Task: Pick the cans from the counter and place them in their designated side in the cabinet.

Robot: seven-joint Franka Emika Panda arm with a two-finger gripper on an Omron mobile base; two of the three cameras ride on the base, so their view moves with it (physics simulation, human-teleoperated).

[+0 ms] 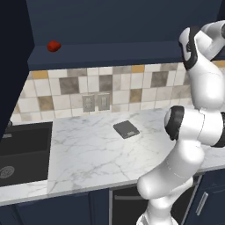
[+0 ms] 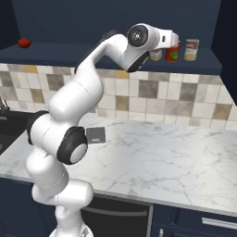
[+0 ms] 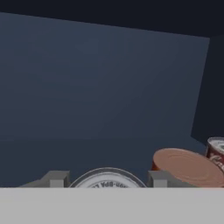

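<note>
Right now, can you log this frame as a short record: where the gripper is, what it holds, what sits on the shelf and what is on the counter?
gripper: up at the cabinet shelf, right part, shut on a silver-topped can
held can: between the fingers, low over the shelf; whether it rests on the shelf cannot be told
shelf, right part: red can and a white-and-red labelled can beside the gripper
shelf, left end: small red lump
counter: flat dark grey slab; no cans on it
sink: at the counter's left end
</note>
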